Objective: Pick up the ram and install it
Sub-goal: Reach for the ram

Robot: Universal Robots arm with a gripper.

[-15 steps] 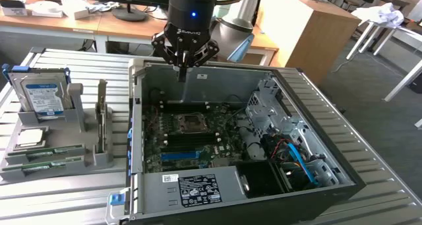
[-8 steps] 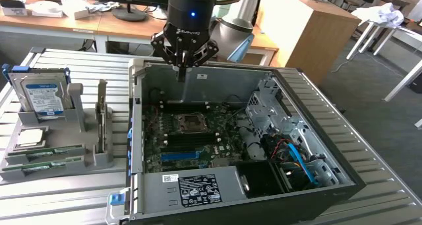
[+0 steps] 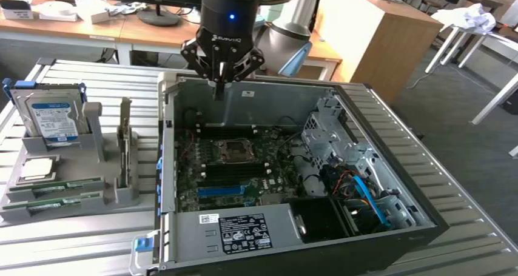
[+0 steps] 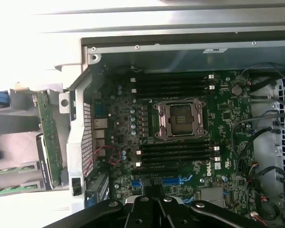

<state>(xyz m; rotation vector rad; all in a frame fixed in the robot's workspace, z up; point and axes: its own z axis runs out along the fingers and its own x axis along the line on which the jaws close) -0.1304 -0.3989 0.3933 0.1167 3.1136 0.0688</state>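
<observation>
One arm vert., hand shut, hovering over open PC case.

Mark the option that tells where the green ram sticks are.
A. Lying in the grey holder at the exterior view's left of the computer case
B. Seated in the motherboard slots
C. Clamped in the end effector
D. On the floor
A: the ram sticks lie in the grey holder beside the open computer case, while the shut end effector hangs over the case with no stick in it.
</observation>
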